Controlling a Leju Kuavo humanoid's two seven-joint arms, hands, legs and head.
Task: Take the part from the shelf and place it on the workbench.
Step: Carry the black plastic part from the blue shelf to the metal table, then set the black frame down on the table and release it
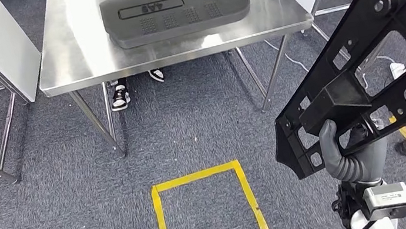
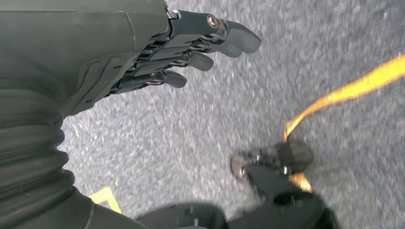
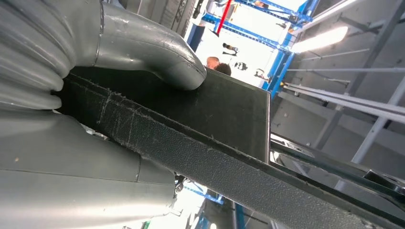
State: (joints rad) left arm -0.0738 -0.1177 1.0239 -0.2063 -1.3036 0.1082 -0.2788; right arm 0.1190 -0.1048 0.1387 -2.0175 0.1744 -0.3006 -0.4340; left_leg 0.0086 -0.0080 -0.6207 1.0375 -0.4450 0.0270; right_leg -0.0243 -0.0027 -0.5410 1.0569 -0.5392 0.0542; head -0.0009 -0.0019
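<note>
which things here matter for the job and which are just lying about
Job: black part, held up by the right hand; steel workbench, where it goes; left hand, holding nothing.

Lying about: dark grey panel on the workbench; yellow floor tape; white power strip; a person's shoes under the workbench.

The part (image 1: 360, 64) held at the right is black with a matt, grained surface, and the right hand (image 1: 345, 152) under it is grey. The workbench (image 1: 74, 54) at the far side is shiny silver steel; the moulded panel (image 1: 174, 7) on it is dark grey with dotted grille patches. The carpet (image 1: 69, 197) is speckled grey-blue, marked with yellow tape (image 1: 197, 177). The left hand (image 2: 191, 45) is dark grey. The shoes (image 1: 120, 96) under the bench are black and white.
</note>
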